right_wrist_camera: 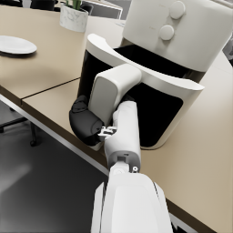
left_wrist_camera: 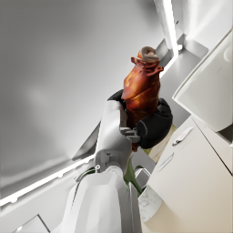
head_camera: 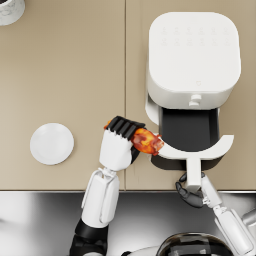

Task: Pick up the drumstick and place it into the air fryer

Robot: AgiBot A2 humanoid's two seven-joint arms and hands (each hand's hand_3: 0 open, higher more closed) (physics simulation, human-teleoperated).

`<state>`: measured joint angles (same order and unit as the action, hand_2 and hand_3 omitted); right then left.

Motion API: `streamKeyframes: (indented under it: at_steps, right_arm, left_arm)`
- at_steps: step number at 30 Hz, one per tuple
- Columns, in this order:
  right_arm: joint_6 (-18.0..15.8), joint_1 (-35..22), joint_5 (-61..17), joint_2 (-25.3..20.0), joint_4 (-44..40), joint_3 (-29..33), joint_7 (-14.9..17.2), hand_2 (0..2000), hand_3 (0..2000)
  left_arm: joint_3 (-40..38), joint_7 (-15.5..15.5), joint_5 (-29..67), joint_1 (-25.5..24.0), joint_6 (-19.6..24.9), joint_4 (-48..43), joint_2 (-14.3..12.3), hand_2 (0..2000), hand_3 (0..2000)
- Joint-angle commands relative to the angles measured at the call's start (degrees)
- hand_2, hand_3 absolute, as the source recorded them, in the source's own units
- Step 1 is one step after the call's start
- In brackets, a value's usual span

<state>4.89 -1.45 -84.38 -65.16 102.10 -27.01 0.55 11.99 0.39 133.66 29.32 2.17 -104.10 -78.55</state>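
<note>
The matte beige tabletop [head_camera: 65, 75] carries a glossy white, round-cornered air fryer [head_camera: 192, 55] whose dark drawer [head_camera: 189, 131] is pulled out. The right robot hand [head_camera: 189, 192] grasps the drawer's handle [head_camera: 192, 172]. The left robot hand [head_camera: 122, 137] clutches the glazed reddish-brown drumstick [head_camera: 146, 141] just beside the drawer's rim. The carry looks nearly finished; next it probably needs moving over the drawer and releasing.

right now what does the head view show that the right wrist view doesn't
Only the head view shows the left hand holding the glazed orange-brown drumstick beside the drawer's rim, and the dark empty inside of the pulled-out drawer. Both views show the drawer's black outer wall and the two round knobs on the fryer's front. Both show the white air fryer, the right hand gripping the drawer's white handle, the round white plate, the beige table and a pale pot.
</note>
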Motion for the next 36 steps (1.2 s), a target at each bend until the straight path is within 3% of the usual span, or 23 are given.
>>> streamKeyframes:
  at_steps: [1,8,12,13,14,15,16,17,18,19,23,27,29,32,36]
  right_arm:
    - [-0.42,0.05,-0.01,0.18,10.32,-7.99,-0.05,2000,2000]
    - [-2.54,0.96,-0.01,2.34,13.86,-12.17,-0.21,2000,2000]
    - [-5.66,0.97,-0.01,2.56,14.35,-13.39,-0.28,2000,2000]
    - [-6.12,1.02,-0.01,2.75,14.63,-13.92,-0.25,2000,2000]
    - [-6.49,1.96,-0.02,5.05,3.52,-0.21,-0.29,2000,2000]
    - [-6.80,1.20,-0.02,3.33,15.23,-14.08,-0.27,2000,2000]
    - [-7.03,1.23,-0.02,3.50,15.59,-14.20,-0.29,2000,2000]
    - [-7.16,2.06,-0.02,5.58,3.85,-0.26,-0.28,2000,2000]
    - [-7.25,1.33,-0.01,3.90,16.01,-14.18,-0.30,2000,2000]
    - [-7.40,1.27,-0.01,3.77,16.46,-14.33,-0.31,2000,2000]
    - [-7.58,1.50,-0.03,4.72,16.80,-15.36,-0.36,2000,2000]
    - [-7.97,1.00,-0.03,3.85,16.11,-14.49,-0.43,2000,2000]
    - [-8.15,0.29,-0.03,2.58,14.34,-13.42,-0.41,2000,2000]
    - [-9.91,-1.61,-0.04,-0.96,9.85,-10.83,-0.49,2000,2000]
    - [-11.63,-4.69,-0.06,-5.80,3.78,-8.45,-0.67,2000,2000]
  left_arm:
    - [3.94,0.00,-0.01,4.68,0.02,1.30,-3.10,2000,2000]
    - [9.14,-0.01,-0.03,10.86,-0.02,7.91,-8.26,2000,2000]
    - [13.43,-0.02,-0.02,14.01,-0.01,12.71,-11.05,2000,2000]
    - [26.31,-0.03,-0.02,21.62,0.08,13.99,-0.52,2000,2000]
    - [17.35,-0.04,-0.05,16.89,-0.04,15.70,-9.41,2000,2000]
    - [17.97,-0.02,0.00,17.68,0.24,17.34,-9.81,2000,2000]
    - [18.30,-0.02,0.00,18.34,0.26,18.69,-10.46,2000,2000]
    - [18.47,-0.01,0.00,18.59,0.28,19.54,-10.78,2000,2000]
    - [18.56,0.00,0.00,18.65,0.30,20.29,-10.95,639,1673]
    - [18.57,-0.08,0.00,18.50,-0.01,20.94,-10.98,0,1347]
    - [15.99,-0.23,0.00,14.68,-0.47,18.87,-8.99,0,40]
    - [7.82,-0.31,0.01,5.72,-1.36,7.39,-3.86,0,0]
    - [1.23,-0.34,0.01,1.82,-1.73,2.68,-2.51,0,0]
    - [-7.55,-0.36,-0.01,-4.03,-1.98,-2.48,-1.85,0,0]
    - [-15.41,-0.37,-0.04,-10.55,-2.10,-6.30,-2.88,0,0]
